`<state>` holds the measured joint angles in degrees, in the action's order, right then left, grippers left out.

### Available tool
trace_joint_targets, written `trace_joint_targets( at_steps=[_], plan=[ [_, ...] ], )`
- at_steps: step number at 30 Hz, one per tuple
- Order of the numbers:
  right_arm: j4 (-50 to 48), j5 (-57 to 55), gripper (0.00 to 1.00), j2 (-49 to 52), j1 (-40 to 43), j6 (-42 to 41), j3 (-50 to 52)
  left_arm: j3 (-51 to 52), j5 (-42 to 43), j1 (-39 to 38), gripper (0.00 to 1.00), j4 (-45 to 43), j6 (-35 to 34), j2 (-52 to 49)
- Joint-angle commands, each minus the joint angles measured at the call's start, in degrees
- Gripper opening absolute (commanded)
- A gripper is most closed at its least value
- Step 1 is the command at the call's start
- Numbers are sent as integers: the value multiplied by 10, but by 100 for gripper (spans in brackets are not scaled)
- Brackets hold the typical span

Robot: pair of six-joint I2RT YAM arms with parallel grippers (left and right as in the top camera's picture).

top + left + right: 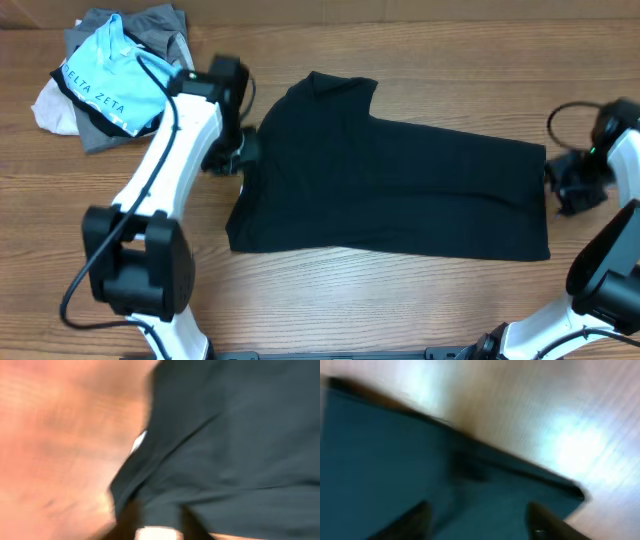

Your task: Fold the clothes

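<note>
Black fabric fills the middle of the wooden table (400, 300): the black T-shirt (400, 185) lies flat and sideways, one short sleeve pointing toward the far edge and its long body running out to the right. The left gripper (243, 152) sits at the shirt's left edge, raised well above the table. Its wrist view is badly blurred, showing dark fabric with soft creases, a small white label (139, 441) at the fabric's edge, and bare wood to the left. Whether this claw is spread or pinching the cloth cannot be told from either view. The right gripper (556, 185) is at the opposite end, just beside the shirt's right edge. In its wrist view, also blurred, the two dark fingers (547, 520) stand well apart, so the claw is spread, with the shirt's surface between and beneath them and a corner of the garment against pale wood beyond. At the far left corner of the table, well apart from the T-shirt, is a loose heap: a light blue shirt (105, 85) with white lettering on top, a grey garment (150, 25) behind it, and a white garment (50, 105) at its left side.
</note>
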<state>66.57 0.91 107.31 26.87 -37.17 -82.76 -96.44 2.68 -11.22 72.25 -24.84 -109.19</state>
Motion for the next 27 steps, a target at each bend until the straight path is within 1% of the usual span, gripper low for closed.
trace_joint_targets(
  at_steps=[1, 3, 5, 7, 9, 13, 17, 19, 20, 23, 27],
  plan=[
    [-4, 109, 94, -4, -6, 66, -59, -85, 77, -23, 94, -35, 39, 16],
    [-1, 133, 100, -4, -10, 73, -80, -121, 95, -34, 95, -74, 39, 13],
    [2, 141, 100, -4, -18, 75, -90, -156, 107, -44, 94, -114, 35, -2],
    [5, 140, 100, -4, -26, 84, -90, -184, 123, -50, 93, -129, 30, -26],
    [8, 140, 100, -4, -37, 100, -90, -224, 145, -55, 91, -132, 30, -66],
    [13, 137, 100, -4, -57, 105, -90, -311, 197, -61, 93, -143, 30, -160],
    [21, 137, 100, -4, -74, 107, -90, -382, 191, -70, 93, -171, 30, -247],
    [28, 127, 100, -4, -78, 107, -90, -401, 185, -72, 93, -185, 16, -279],
    [31, 121, 100, -4, -80, 107, -90, -406, 183, -72, 91, -192, 4, -293],
    [39, 101, 100, -4, -83, 107, -90, -407, 184, -72, 90, -217, -23, -327],
    [47, 80, 100, -4, -83, 107, -90, -407, 186, -72, 89, -242, -36, -357]
  ],
)
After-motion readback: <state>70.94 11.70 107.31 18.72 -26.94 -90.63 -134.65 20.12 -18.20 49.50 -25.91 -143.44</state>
